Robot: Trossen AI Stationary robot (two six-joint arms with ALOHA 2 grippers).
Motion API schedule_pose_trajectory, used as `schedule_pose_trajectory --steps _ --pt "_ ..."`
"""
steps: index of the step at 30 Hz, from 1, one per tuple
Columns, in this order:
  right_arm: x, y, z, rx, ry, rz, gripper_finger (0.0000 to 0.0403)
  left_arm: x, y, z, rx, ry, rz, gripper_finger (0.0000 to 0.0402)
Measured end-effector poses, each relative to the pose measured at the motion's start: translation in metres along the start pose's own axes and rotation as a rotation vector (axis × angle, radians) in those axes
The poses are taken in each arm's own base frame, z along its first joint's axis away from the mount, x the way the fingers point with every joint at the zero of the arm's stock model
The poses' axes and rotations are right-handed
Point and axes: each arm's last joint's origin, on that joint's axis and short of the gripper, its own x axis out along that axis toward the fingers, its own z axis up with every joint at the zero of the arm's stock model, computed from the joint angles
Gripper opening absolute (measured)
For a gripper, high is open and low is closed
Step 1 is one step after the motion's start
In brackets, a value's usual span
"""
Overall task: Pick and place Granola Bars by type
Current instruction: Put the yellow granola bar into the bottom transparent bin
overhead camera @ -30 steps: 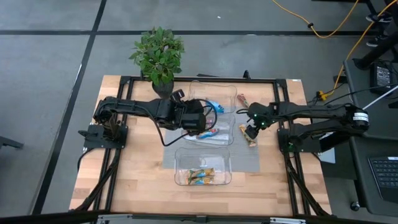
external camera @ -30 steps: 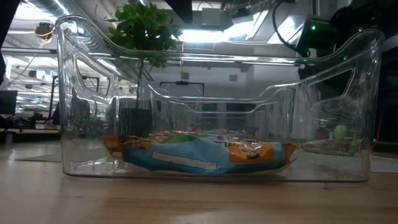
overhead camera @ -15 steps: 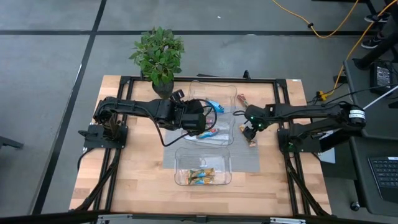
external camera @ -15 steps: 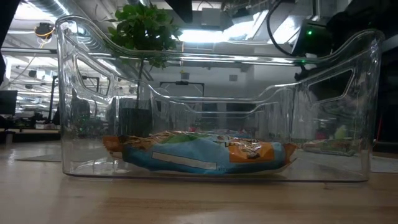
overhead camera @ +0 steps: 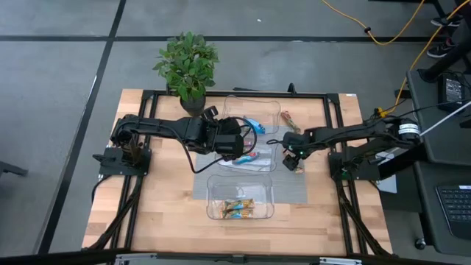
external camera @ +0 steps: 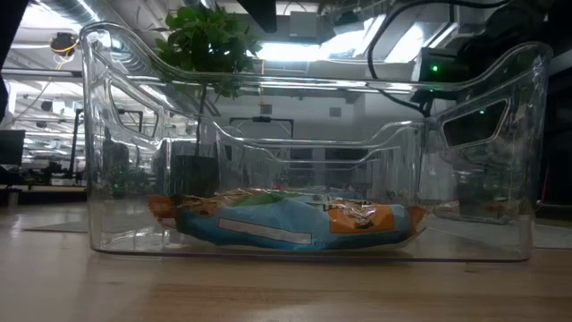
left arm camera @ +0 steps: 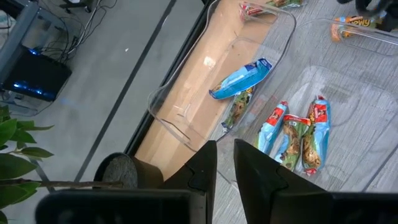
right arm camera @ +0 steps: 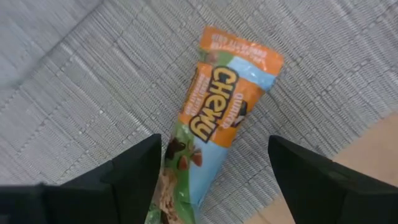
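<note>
My right gripper (right arm camera: 214, 152) is open, low over the grey mat (right arm camera: 81, 81). An orange, blue and green bar marked "Chewy" (right arm camera: 217, 118) lies flat on the mat between its two fingers, which stand on either side of it. In the high view this gripper (overhead camera: 293, 157) is to the right of the middle tray. My left gripper (left arm camera: 225, 158) is shut on nothing and hovers over the far tray (overhead camera: 250, 116) and the middle tray (overhead camera: 259, 163). Blue and red-ended bars (left arm camera: 292, 127) lie in them. Another bar (overhead camera: 287, 118) lies on the mat.
The near clear tray (overhead camera: 213, 199) holds orange-blue bars (external camera: 286, 222). A potted plant (overhead camera: 188, 62) stands at the table's far edge. The mat's near right corner and the bare wood (overhead camera: 169, 206) around the near tray are free.
My right gripper has moved a little toward the table's left edge and come down over the bar on the mat, so the bar now sits between its fingers. The left arm has kept still.
</note>
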Motion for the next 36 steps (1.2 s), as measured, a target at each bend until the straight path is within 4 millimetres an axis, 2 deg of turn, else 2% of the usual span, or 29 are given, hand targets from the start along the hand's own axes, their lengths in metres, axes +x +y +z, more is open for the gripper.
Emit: schedule_pose_trajectory --steps 4,7,18,23,29,36 --pt "0.003 0.002 0.0 -0.006 0.006 -0.003 0.0289 0.0 0.0 0.0 0.001 0.0 0.0 0.0051" --pt "0.004 0.002 0.001 -0.007 0.0 0.001 0.0268 0.0 0.0 0.0 0.003 0.0 0.0 0.0048" --pt "0.004 0.002 0.001 -0.026 -0.004 0.005 0.0118 0.0 0.0 0.0 0.003 0.0 0.0 0.0048" --pt "0.004 0.003 0.001 -0.037 0.011 0.02 0.0071 0.0 0.0 0.0 0.002 0.001 0.002 0.0049" --pt "-0.002 0.004 0.001 -0.073 0.07 0.032 0.0054 0.0 0.0 0.0 0.002 0.001 0.002 0.0044" --pt "-0.025 0.007 0.006 -0.139 0.081 0.011 0.0056 0.0 0.0 0.0 0.002 0.001 0.002 0.0047"
